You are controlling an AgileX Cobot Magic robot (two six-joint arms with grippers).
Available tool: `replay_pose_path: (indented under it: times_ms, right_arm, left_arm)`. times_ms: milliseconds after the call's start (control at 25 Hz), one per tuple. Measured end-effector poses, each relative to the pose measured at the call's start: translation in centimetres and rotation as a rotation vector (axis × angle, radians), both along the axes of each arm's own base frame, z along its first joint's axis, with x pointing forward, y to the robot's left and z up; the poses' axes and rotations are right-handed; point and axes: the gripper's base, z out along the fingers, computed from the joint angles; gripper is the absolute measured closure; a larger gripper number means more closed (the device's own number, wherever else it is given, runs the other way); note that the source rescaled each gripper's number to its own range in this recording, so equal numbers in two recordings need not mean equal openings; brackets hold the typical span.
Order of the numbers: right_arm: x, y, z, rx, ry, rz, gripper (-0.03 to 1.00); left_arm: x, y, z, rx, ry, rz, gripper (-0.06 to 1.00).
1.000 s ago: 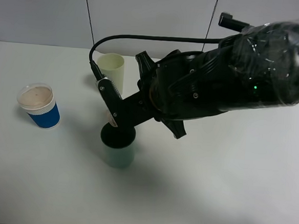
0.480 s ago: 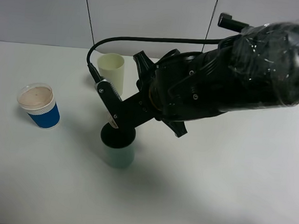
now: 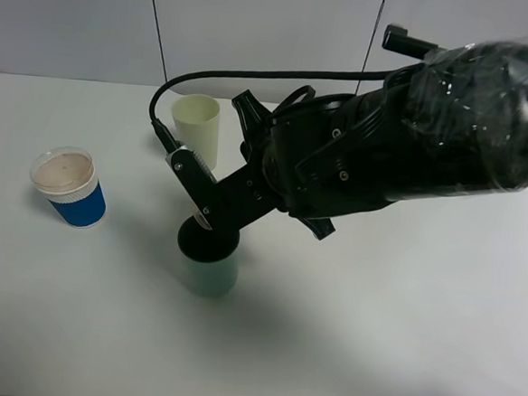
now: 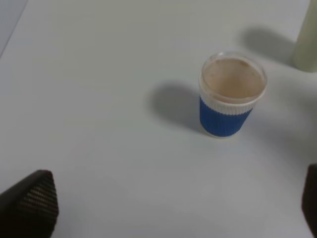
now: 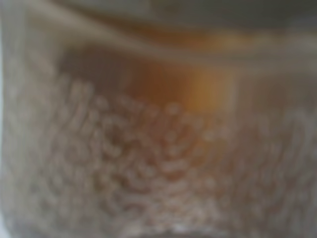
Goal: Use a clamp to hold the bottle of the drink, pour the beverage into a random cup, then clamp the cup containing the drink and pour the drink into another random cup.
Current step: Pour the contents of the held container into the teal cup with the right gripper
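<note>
R tool [image 3: 210,223] hangs right over the mouth of the plain teal straight-sided tumbler [image 3: 209,274], arm angled down: looks like the pour step. Tool is pressed together. R wrist view is all blur, a frothy tan-brown translucent surface hard against the lens, so prob the small slim plastic bottle [image 5: 158,148] is pinched in it, can't swear to it. Bottle should handle light, thin-walled, squashy, a bit slick: grip mid-body, not the neck. Teal tumbler: stiff, smooth, no handle, heavier w/ drink in, so take it mid-wall, below the rim. Well apart from it, L-arm side, stands the short paper cup w/ ribbed blue sleeve [image 3: 75,201]; the pale yellow-green tumbler [image 3: 196,125] is near, on its far side. L tool [image 4: 171,206] is spread wide, empty, above the white worktop [image 3: 372,332].
</note>
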Motion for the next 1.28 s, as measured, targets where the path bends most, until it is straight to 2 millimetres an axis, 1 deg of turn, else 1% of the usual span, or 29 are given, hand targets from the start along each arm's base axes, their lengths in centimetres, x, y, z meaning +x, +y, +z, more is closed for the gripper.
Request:
replay_pose_path:
  times_ms: [480,800,1280]
  right_arm:
    - [0.2,-0.1,0.2,-0.031,-0.035,0.02,0.95]
    - [-0.6,0.5,0.2,-0.037,-0.045,0.056,0.95]
    - [-1.0,0.7,0.3,-0.062,-0.062,0.058,0.95]
  left_arm:
    - [0.0,0.0,0.0,0.0,0.0,0.0,-0.06]
    - [0.0,0.0,0.0,0.0,0.0,0.0,-0.06]
    - [0.0,0.0,0.0,0.0,0.0,0.0,-0.06]
